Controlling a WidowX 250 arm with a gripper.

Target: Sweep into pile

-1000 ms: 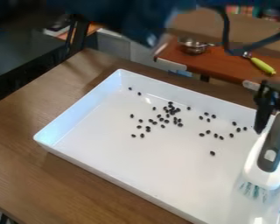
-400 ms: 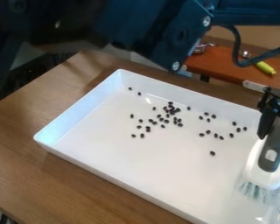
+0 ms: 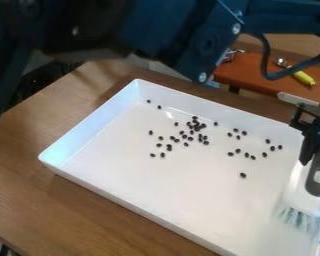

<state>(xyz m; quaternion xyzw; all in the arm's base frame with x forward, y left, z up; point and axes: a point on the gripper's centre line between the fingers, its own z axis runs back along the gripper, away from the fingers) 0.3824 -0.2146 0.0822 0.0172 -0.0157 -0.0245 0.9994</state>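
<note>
While beans (image 3: 197,128) lie scattered across the tray (image 3: 183,185), the fingers (image 3: 310,146) grip the brush (image 3: 317,181) at the camera view's right, bristles (image 3: 296,218) low, presumably to herd everything into one heap!

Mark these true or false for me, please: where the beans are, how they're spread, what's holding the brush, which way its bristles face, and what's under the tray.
1. The dark beans are inside the white tray. True.
2. They form one neat pile. False: they lie scattered, thickest in one patch.
3. The end effector holds the brush. True.
4. Its bristles face up. False: they face down.
5. The tray rests on a wooden table. True.
</note>
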